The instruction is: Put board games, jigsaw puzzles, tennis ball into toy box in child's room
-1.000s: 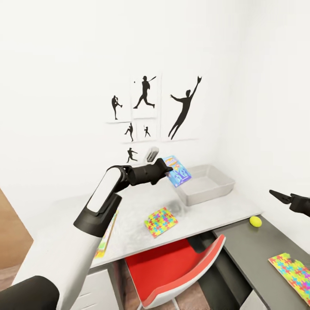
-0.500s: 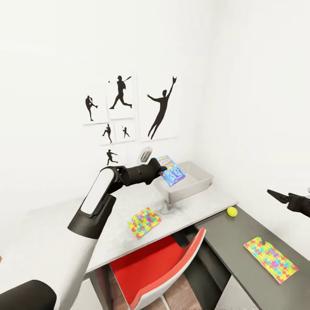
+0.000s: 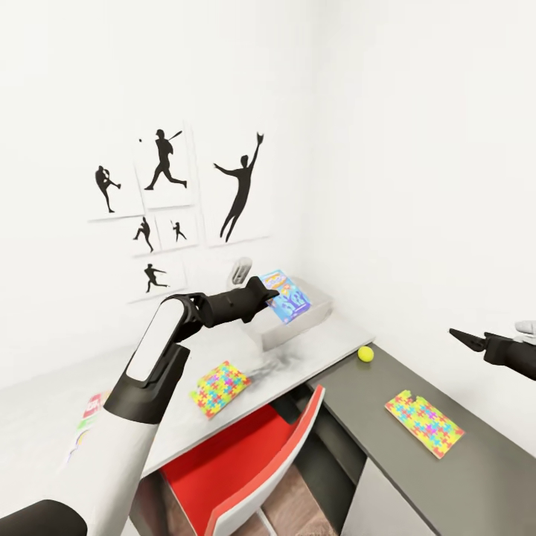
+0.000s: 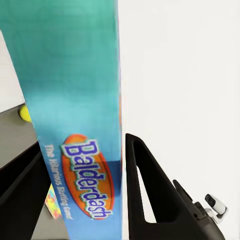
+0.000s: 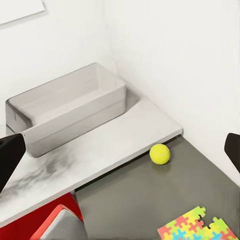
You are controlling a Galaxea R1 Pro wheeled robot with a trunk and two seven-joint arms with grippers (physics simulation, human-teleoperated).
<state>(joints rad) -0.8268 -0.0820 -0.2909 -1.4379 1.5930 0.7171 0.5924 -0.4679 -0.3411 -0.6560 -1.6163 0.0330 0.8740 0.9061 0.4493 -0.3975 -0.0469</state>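
Note:
My left gripper (image 3: 262, 295) is shut on a blue-teal board game (image 3: 287, 296), holding it on edge in the air in front of the light-grey toy box (image 3: 318, 313). In the left wrist view the game (image 4: 75, 100), lettered "Balderdash", stands between the two black fingers (image 4: 145, 190). One jigsaw puzzle (image 3: 220, 387) lies on the pale table top (image 3: 313, 350). Another puzzle (image 3: 424, 422) and the tennis ball (image 3: 365, 353) lie on the dark lower section. My right gripper (image 3: 465, 340) hovers open over that section, apart from the ball (image 5: 160, 154) and the empty toy box (image 5: 75, 122).
A red chair (image 3: 253, 454) is tucked under the table corner. A second board game (image 3: 88, 417) lies at the table's left end. White walls close in behind and to the right of the table, with black silhouette pictures (image 3: 238, 186) on the back wall.
The whole picture has slid left, so the camera has turned right. The left gripper still holds the board game, which now overlaps the toy box more. The right gripper has barely moved.

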